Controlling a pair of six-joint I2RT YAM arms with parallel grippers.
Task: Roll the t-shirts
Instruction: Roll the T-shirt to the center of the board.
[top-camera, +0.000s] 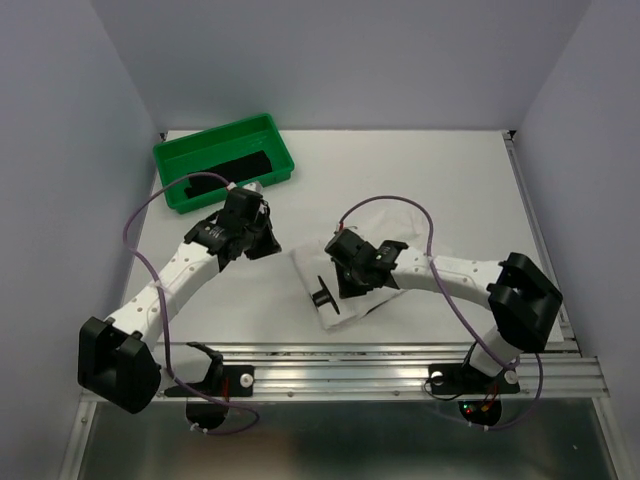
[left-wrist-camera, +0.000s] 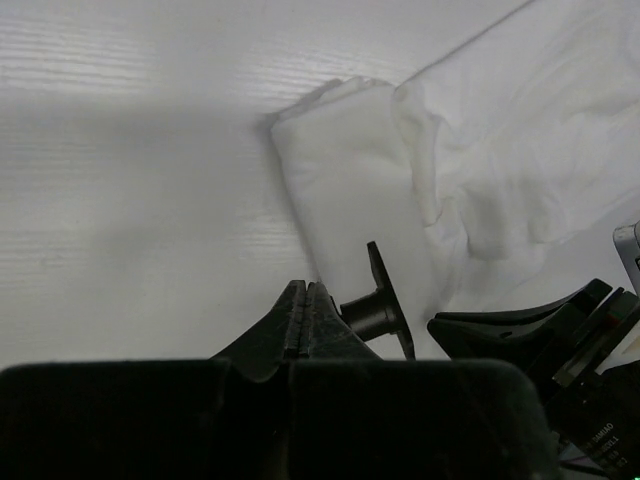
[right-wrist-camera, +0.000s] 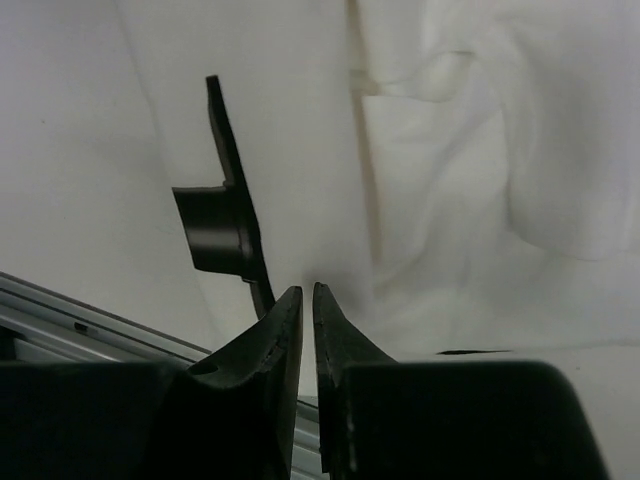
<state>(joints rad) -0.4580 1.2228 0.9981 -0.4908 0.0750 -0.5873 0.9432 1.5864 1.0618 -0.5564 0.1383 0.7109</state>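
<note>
No lettering is legible; a small printed label (left-wrist-camera: 603, 441) on black housing (left-wrist-camera: 520, 335), at 4 o'clock in the left-wrist view, is too blurred to read.

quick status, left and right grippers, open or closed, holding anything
Left gripper: closed, nothing between its fingers.
Right gripper: closed to a thin slit, holding nothing.

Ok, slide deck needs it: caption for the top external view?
Two arms near a folded white t-shirt, green tray far left.
</note>
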